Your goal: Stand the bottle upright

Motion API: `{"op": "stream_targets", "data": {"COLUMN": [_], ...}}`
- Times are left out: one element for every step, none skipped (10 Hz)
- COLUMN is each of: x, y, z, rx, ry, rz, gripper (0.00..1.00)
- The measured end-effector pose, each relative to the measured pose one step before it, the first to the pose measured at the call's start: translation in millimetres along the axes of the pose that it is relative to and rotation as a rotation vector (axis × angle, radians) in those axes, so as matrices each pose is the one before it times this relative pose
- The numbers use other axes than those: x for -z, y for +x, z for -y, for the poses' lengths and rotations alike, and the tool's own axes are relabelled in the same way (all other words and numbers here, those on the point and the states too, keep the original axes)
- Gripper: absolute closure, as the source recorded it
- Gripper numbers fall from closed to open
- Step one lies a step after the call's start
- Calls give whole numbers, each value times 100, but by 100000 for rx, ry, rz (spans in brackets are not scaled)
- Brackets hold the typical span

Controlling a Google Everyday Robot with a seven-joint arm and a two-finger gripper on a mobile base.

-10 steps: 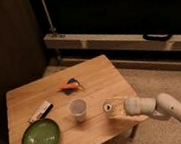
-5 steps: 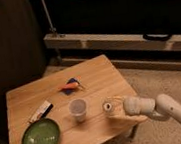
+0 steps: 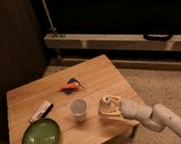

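The small pale cream bottle (image 3: 109, 105) is at the right front part of the low wooden table (image 3: 47, 95), its round whitish cap end pointing up and toward the camera. My gripper (image 3: 111, 110) reaches in from the lower right on its white arm (image 3: 156, 118) and is shut on the bottle, holding it well above the tabletop. The bottle's lower body is hidden between the fingers. A white translucent cup (image 3: 78, 109) stands upright just left of the gripper, apart from it.
A green plate (image 3: 40, 138) lies at the table's front left. A black-and-white bar-shaped object (image 3: 41, 111) lies behind the plate. A blue and orange item (image 3: 71, 86) lies mid-table. Shelving (image 3: 120, 39) runs behind, and carpet (image 3: 161, 84) lies to the right.
The gripper with the bottle has shifted slightly left and up over the table. The cup, plate and other objects have not moved.
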Motion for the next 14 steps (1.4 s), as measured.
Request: {"op": "stream_targets", "data": {"x": [20, 292, 471, 271, 149, 209, 183, 132, 268, 122, -84, -135, -16, 96], "y": [-256, 14, 316, 286, 170, 378, 342, 351, 734, 535, 479, 413, 273, 342], "z": [97, 161, 205, 144, 163, 189, 121, 110, 163, 33, -59, -11, 67, 90], "rx": [816, 618, -182, -438, -305, -538, -505, -1010, -1891, -1227, -974, -616, -501, -689], "ry": [691, 1084, 1045, 631, 428, 509, 130, -59, -96, -753, -1652, -1452, -432, 22], "rz": [-2519, -1836, -353, -42, -3, -187, -21, 355, 395, 691, 812, 399, 108, 186], "gripper": [100, 100, 100, 100, 100, 100, 100, 100, 95, 86, 76, 64, 55, 44]}}
